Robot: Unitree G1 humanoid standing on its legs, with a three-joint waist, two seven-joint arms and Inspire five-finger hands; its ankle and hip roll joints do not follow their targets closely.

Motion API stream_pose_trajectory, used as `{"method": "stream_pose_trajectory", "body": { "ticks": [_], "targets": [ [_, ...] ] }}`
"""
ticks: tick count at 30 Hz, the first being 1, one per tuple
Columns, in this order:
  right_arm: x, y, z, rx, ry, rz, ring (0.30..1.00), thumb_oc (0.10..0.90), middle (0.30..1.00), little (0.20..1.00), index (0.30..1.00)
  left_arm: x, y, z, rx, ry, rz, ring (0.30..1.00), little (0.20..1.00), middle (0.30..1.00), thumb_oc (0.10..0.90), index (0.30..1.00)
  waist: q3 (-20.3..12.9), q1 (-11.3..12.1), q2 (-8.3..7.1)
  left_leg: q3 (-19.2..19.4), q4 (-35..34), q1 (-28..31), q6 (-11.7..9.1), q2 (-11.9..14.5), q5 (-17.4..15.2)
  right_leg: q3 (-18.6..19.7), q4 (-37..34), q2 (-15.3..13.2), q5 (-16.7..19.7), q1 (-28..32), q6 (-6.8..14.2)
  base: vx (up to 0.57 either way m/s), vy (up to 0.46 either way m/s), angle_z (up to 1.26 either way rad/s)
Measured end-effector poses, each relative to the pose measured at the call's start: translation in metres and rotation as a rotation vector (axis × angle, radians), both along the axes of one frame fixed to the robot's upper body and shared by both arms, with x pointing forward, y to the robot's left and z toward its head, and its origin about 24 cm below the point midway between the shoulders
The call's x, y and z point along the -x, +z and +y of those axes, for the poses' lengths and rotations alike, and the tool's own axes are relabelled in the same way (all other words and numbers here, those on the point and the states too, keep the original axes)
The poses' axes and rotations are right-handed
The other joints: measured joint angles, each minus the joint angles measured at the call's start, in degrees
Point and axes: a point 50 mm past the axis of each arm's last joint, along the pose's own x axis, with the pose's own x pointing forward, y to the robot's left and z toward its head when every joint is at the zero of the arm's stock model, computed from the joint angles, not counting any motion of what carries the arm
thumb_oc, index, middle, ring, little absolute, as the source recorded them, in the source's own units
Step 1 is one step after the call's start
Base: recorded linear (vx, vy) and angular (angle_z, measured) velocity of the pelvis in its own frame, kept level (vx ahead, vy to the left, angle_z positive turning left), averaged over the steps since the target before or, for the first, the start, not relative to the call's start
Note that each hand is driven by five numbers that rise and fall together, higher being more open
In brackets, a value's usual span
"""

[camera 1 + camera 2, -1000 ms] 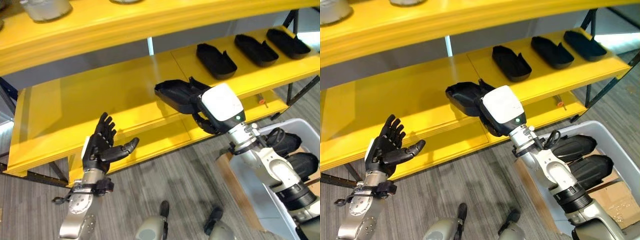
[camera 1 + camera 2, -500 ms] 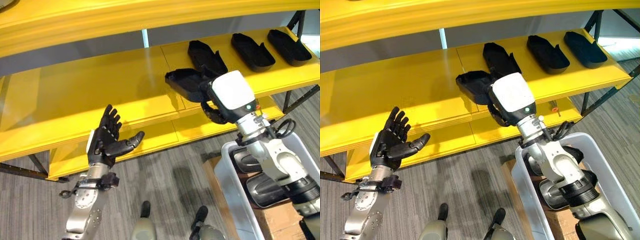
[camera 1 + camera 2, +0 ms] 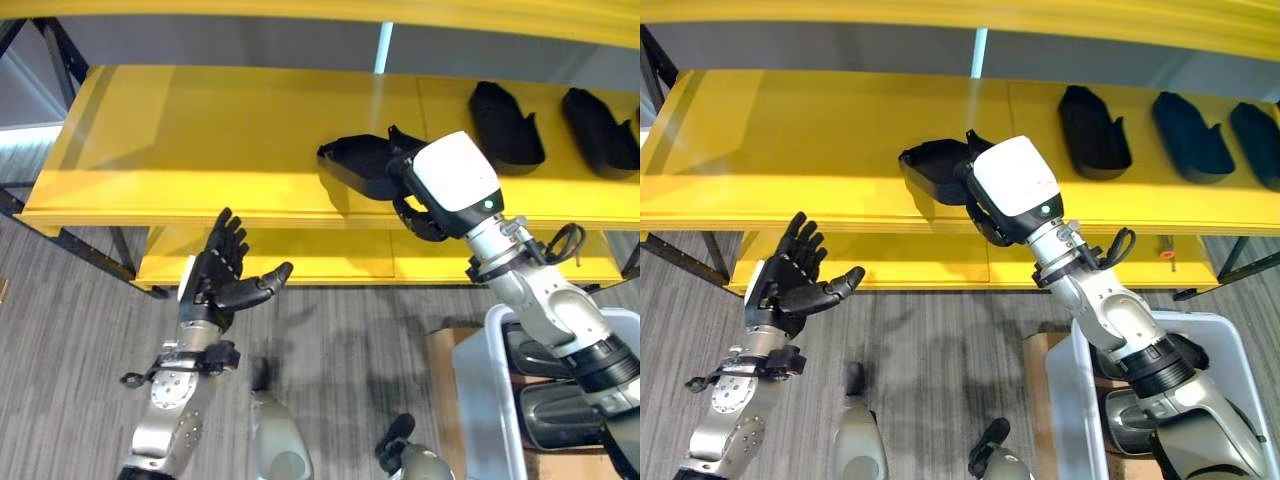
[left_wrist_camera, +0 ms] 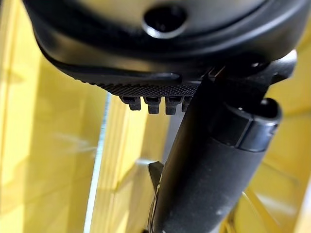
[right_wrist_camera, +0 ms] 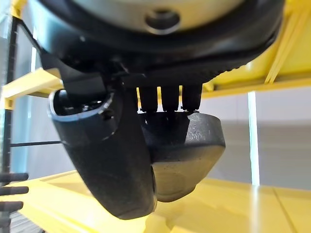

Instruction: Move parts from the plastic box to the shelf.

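Item: black moulded plastic part, shallow tray-like shell (image 3: 358, 165), grasped at its near right end by the right hand (image 3: 420, 205), fingers and thumb curled round its rim; in the right wrist view the part (image 5: 187, 160) juts past the thumb and hangs above the yellow board, apparently not yet set down. Position: over the middle board of the yellow metal shelf (image 3: 190, 150), to the left of the parts already laid there, so the grip at one end probably serves to leave the shell free to be lowered flat beside them. Stored on the shelf: a row of like black parts to the right, the nearest (image 3: 1092, 132) well apart from the held one, then a second (image 3: 1189, 138) and a third (image 3: 1258, 130) at the right edge; all lie lengthwise, near to far, hollow side up, evenly spaced. Source container: pale grey plastic box (image 3: 1065, 385) on the floor at near right, holding further dark parts (image 3: 560, 415), partly hidden by the right arm; a brown cardboard piece (image 3: 443, 370) lies just beside its left wall. Left hand (image 3: 218, 282): released, fingers straight and spread, thumb out, raised in front of the lower yellow board at near left, holding nothing, idle.
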Motion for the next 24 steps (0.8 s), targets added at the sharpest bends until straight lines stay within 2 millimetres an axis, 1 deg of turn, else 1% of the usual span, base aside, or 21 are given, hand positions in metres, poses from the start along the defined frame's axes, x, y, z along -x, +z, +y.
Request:
{"method": "stream_pose_trajectory", "body": {
  "ticks": [1, 2, 3, 4, 6, 7, 9, 11, 13, 14, 15, 17, 20, 21, 24],
  "targets": [
    [0.000, -0.002, 0.004, -0.017, 0.010, 0.003, 0.300, 0.400, 0.300, 0.300, 0.300, 0.000, 0.001, 0.005, -0.016, 0.009, 0.001, 1.000, 1.000, 1.000, 0.900, 1.000, 0.12, 0.25, -0.72, 1.09, 0.31, 0.06, -2.87, -0.85, 4.73, 0.78, -0.72, -1.04, 1.14, 0.10, 0.72, 0.23, 0.205, -0.88],
    [0.001, -0.004, 0.005, -0.017, 0.015, 0.009, 0.300, 0.400, 0.300, 0.300, 0.300, -0.001, 0.006, 0.009, -0.019, 0.028, -0.015, 1.000, 1.000, 1.000, 0.900, 1.000, 0.25, 0.36, -1.54, 2.09, 1.89, -0.73, -5.15, -1.90, 6.98, 0.82, -0.78, -2.56, 0.71, 0.04, 0.20, 0.19, 0.201, -0.17],
    [0.001, -0.008, 0.007, -0.029, 0.018, 0.025, 0.300, 0.400, 0.300, 0.300, 0.300, -0.003, 0.012, 0.013, -0.039, 0.029, -0.033, 1.000, 1.000, 1.000, 0.900, 1.000, -0.12, 0.71, -3.56, 2.08, 2.75, -1.50, -4.24, -4.50, 6.35, 0.96, -0.16, -3.73, 0.79, 0.77, -0.12, 0.14, 0.146, 0.21],
    [0.000, -0.008, 0.011, -0.045, 0.020, 0.029, 0.300, 0.400, 0.300, 0.300, 0.300, -0.007, 0.022, 0.015, -0.078, 0.010, -0.063, 1.000, 1.000, 1.000, 0.900, 1.000, 0.00, 2.00, -4.44, 2.26, 4.40, -1.70, -3.48, -6.84, 5.54, 0.73, -1.93, -5.35, 3.35, 2.21, -0.65, 0.12, 0.131, 0.34],
    [-0.001, -0.006, 0.015, -0.059, 0.026, 0.021, 0.300, 0.400, 0.300, 0.300, 0.300, -0.006, 0.031, 0.018, -0.094, 0.013, -0.097, 1.000, 1.000, 1.000, 0.900, 1.000, 0.00, 3.48, -4.45, 2.30, 4.41, -1.58, -3.26, -7.27, 5.41, 0.48, -2.31, -5.70, 4.62, 2.56, -0.16, 0.08, 0.149, 0.15],
    [-0.001, -0.005, 0.015, -0.060, 0.026, 0.020, 0.300, 0.400, 0.300, 0.300, 0.300, -0.006, 0.034, 0.018, -0.093, 0.016, -0.110, 1.000, 1.000, 1.000, 0.900, 1.000, 0.01, 4.25, -4.47, 2.27, 4.43, -1.53, -3.24, -7.24, 5.40, 0.33, -2.37, -5.67, 4.99, 2.60, 0.49, 0.03, 0.132, 0.06],
    [-0.007, -0.007, 0.017, -0.071, 0.025, 0.034, 0.300, 0.400, 0.300, 0.300, 0.300, -0.005, 0.033, 0.019, -0.087, 0.018, -0.107, 1.000, 1.000, 1.000, 0.900, 1.000, 0.04, 4.40, -4.52, 2.09, 5.50, -2.28, -3.19, -7.29, 5.38, -0.26, -2.72, -5.70, 5.12, 2.87, 0.70, 0.02, 0.071, 0.03],
    [-0.014, -0.008, 0.013, -0.075, -0.012, 0.053, 0.300, 0.400, 0.300, 0.300, 0.300, -0.005, 0.030, 0.014, -0.061, -0.004, -0.093, 1.000, 1.000, 1.000, 0.900, 1.000, 0.05, 4.32, -4.50, 2.08, 5.67, -3.02, -3.02, -7.31, 5.27, -0.65, -3.33, -5.64, 5.12, 2.64, 1.08, 0.00, 0.036, 0.02],
    [-0.018, -0.012, 0.007, -0.076, -0.059, 0.070, 0.300, 0.400, 0.300, 0.300, 0.300, -0.005, 0.026, 0.010, -0.055, -0.020, -0.078, 1.000, 1.000, 1.000, 0.900, 1.000, 0.05, 4.05, -4.50, 2.15, 5.67, -3.22, -3.02, -7.33, 5.27, -1.12, -3.69, -5.63, 5.00, 2.60, 1.41, 0.00, 0.091, -0.02],
    [-0.020, -0.014, 0.003, -0.081, -0.087, 0.076, 0.300, 0.400, 0.300, 0.300, 0.300, -0.004, 0.025, 0.011, -0.055, -0.018, -0.071, 1.000, 1.000, 1.000, 0.900, 1.000, 0.17, 4.31, -4.49, 2.29, 5.79, -3.59, -3.07, -7.41, 5.16, -1.25, -3.88, -5.65, 4.85, 2.43, 1.95, -0.01, 0.118, -0.03],
    [-0.024, -0.013, -0.004, -0.103, -0.116, 0.065, 0.300, 0.400, 0.300, 0.300, 0.300, -0.004, 0.026, 0.010, -0.055, -0.019, -0.079, 1.000, 1.000, 1.000, 0.900, 1.000, 0.24, 4.02, -4.60, 2.51, 7.46, -5.06, -2.67, -7.46, 4.64, -1.31, -3.88, -5.91, 4.83, 1.89, 2.80, 0.00, 0.049, 0.03],
    [-0.034, -0.014, -0.015, -0.122, -0.193, 0.080, 0.300, 0.400, 0.300, 0.300, 0.300, -0.005, 0.027, 0.008, -0.053, -0.028, -0.083, 1.000, 1.000, 1.000, 0.900, 1.000, 0.44, 3.47, -4.21, 1.82, 8.38, -7.49, -3.09, -7.71, 4.06, -1.81, -4.40, -6.09, 4.69, 0.54, 3.64, -0.01, 0.056, 0.07],
    [-0.042, -0.024, -0.030, -0.138, -0.278, 0.129, 0.300, 0.400, 0.300, 0.300, 0.300, -0.005, 0.023, 0.005, -0.050, -0.039, -0.067, 1.000, 1.000, 1.000, 0.900, 1.000, 0.54, 3.61, -4.13, 1.46, 9.57, -9.81, -3.04, -8.17, 4.07, -1.77, -4.55, -6.62, 5.21, -1.08, 4.08, -0.02, 0.054, 0.06],
    [-0.049, -0.026, -0.041, -0.166, -0.338, 0.158, 0.300, 0.400, 0.300, 0.300, 0.300, -0.003, 0.021, 0.004, -0.049, -0.043, -0.058, 1.000, 1.000, 1.000, 0.900, 1.000, 1.82, 4.10, -3.58, 1.28, 10.37, -10.80, -2.85, -8.33, 4.00, -1.76, -4.98, -6.72, 5.51, -1.41, 3.92, -0.03, 0.049, 0.02],
    [-0.056, -0.015, -0.047, -0.209, -0.368, 0.128, 0.300, 0.400, 0.300, 0.300, 0.300, -0.004, 0.022, 0.004, -0.048, -0.043, -0.061, 1.000, 1.000, 1.000, 0.900, 1.000, 3.31, 4.08, -2.74, 1.04, 10.50, -11.92, -2.62, -8.42, 4.18, -1.83, -5.19, -6.75, 5.83, -2.22, 3.84, -0.01, 0.009, 0.01]
  ]
}}
